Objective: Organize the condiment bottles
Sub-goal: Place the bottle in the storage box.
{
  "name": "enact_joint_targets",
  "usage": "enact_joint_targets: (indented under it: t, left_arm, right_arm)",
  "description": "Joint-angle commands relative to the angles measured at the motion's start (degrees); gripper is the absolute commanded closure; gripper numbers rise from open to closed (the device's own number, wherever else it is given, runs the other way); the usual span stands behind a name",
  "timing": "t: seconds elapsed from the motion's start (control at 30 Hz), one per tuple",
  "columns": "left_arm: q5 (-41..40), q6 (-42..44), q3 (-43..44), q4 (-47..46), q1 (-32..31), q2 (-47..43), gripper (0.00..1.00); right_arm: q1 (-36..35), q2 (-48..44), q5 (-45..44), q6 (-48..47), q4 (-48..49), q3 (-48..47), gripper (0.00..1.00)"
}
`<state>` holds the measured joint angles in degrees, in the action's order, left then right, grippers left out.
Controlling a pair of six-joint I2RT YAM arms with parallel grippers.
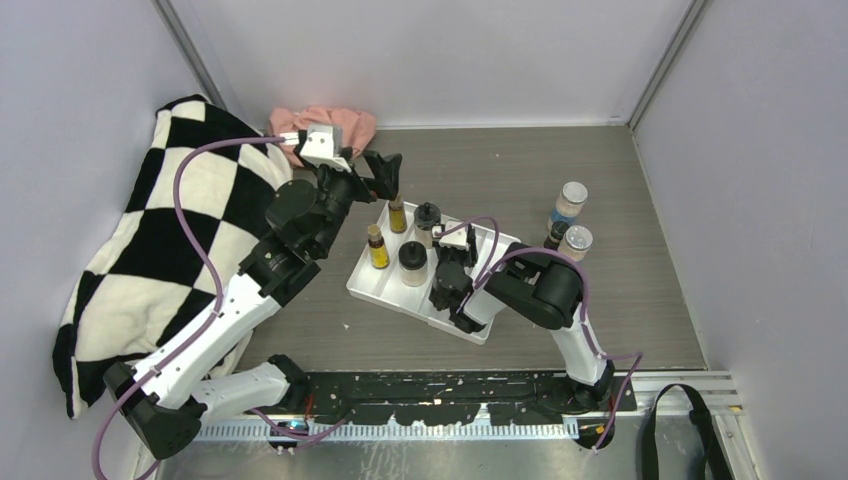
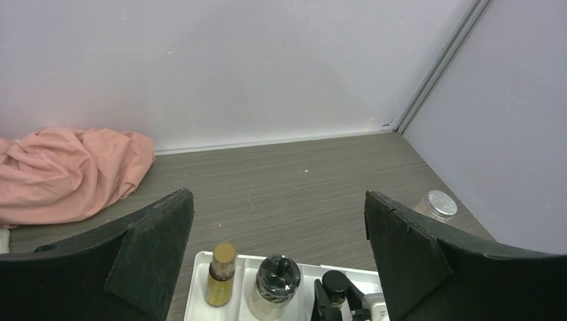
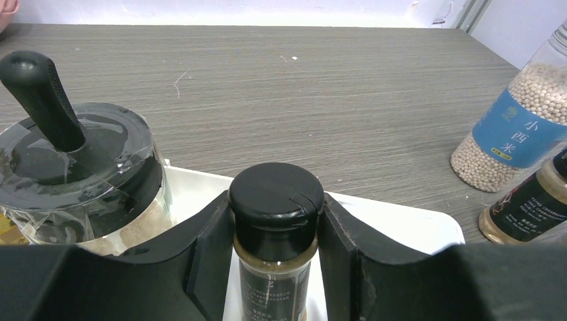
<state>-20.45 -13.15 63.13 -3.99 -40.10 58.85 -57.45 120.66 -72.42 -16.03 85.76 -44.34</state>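
A white tray [image 1: 388, 288] holds two slim yellow bottles [image 1: 397, 214] [image 1: 377, 247] and two black-lidded beige jars [image 1: 427, 218] [image 1: 412, 262]. My right gripper [image 3: 275, 200] is shut on a small dark bottle [image 3: 275, 267] with a black cap, upright over the tray's right part. My left gripper [image 2: 277, 200] hangs open and holds nothing, above the tray's far corner, over a yellow bottle [image 2: 220, 274] and a jar [image 2: 277, 281]. On the table to the right stand two clear shakers [image 1: 570, 205] [image 1: 576, 243] and another dark bottle [image 1: 552, 238].
A black-and-white checkered cloth [image 1: 170, 250] covers the left side of the table. A crumpled pink cloth [image 1: 330, 128] lies at the back wall. Walls close in the table on the left, back and right.
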Motion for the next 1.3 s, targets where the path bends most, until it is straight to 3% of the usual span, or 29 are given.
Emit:
enact_joint_targets:
  t: [0.0, 0.17, 0.8, 0.93, 1.27]
  left_arm:
    - [-0.91, -0.55, -0.67, -3.09, 0.15, -1.53, 0.0]
    - [-1.17, -0.72, -1.21, -3.14, 0.19, -1.89, 0.0]
    - [-1.92, -0.74, -2.74, -3.26, 0.19, -3.12, 0.0]
    - [-2.05, -0.77, -3.04, -3.48, 0.19, -3.21, 0.0]
    - [-1.96, -1.38, -4.15, -3.31, 0.19, -4.28, 0.0]
  right_arm:
    - [-1.14, 2.79, -1.51, 3.66, -3.4, 1.62, 0.99]
    - [-1.17, 3.46, -2.01, 3.95, -3.36, 1.57, 0.98]
    - [-2.56, 4.25, -3.67, 3.81, -3.31, 1.18, 0.71]
    - [-3.13, 4.32, -4.32, 3.4, -3.31, 1.01, 0.62]
    - [-5.22, 4.23, -6.38, 3.13, -3.31, 1.13, 0.56]
